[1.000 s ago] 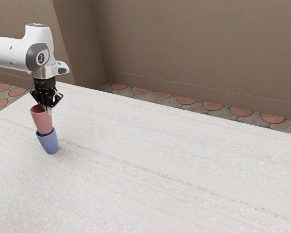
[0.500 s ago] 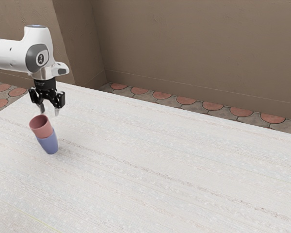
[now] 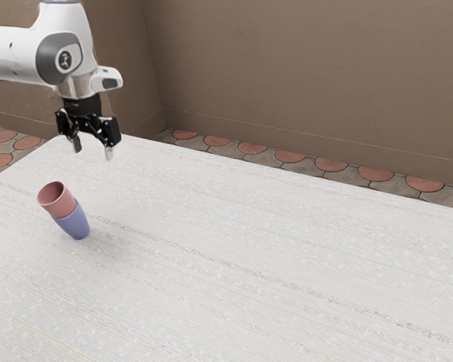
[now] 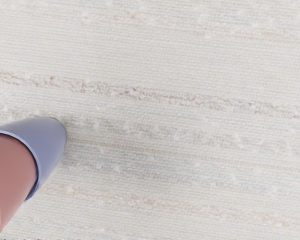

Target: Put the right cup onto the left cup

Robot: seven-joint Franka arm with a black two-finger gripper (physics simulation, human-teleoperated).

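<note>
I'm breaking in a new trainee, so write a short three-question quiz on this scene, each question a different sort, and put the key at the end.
1. Multiple choice. Where is the red cup?
A) Partly inside the blue cup
B) Held between the jaws
C) Lying apart from the blue cup

2. True or false: both cups stand upright.

3. Fill in the blank: above the cups, the jaws are ____ (open or shut).

Key: 1. A. 2. False; both lean toward the exterior view's left. 3. Open; they touch neither cup.
</note>
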